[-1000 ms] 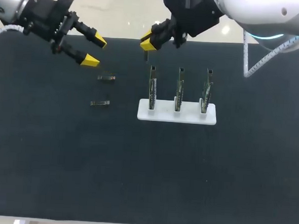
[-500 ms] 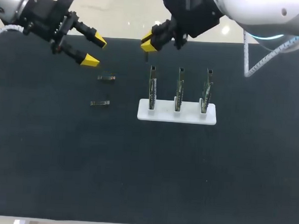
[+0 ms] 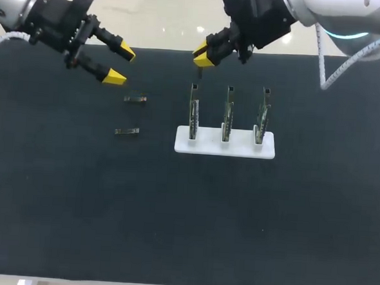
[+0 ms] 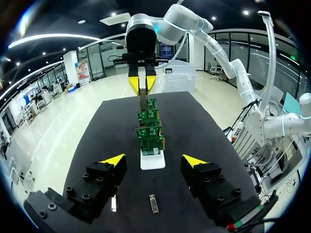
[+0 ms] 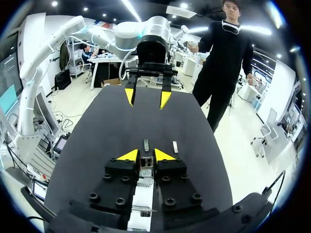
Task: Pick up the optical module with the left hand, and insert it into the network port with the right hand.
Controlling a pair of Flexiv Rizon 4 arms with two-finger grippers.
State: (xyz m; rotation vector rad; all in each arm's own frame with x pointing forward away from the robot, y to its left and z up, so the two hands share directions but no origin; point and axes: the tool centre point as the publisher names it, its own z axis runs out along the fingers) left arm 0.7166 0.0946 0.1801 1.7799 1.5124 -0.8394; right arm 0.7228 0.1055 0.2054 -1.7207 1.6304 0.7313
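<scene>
Module (image 5: 146,168) pinched between the right gripper's (image 5: 142,155) tips, hanging just below them.
Three boards (image 3: 228,112) in a white stand (image 3: 223,144) are seen below and just ahead of that gripper. The left gripper (image 3: 120,63) is held spread, well apart from the right one, with two spare modules (image 3: 135,99) lying on the mat (image 3: 185,213) just beneath and ahead of its tips.

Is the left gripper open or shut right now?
Open. The left gripper has its yellow tips wide apart with nothing between them; two optical modules lie loose on the mat.
</scene>
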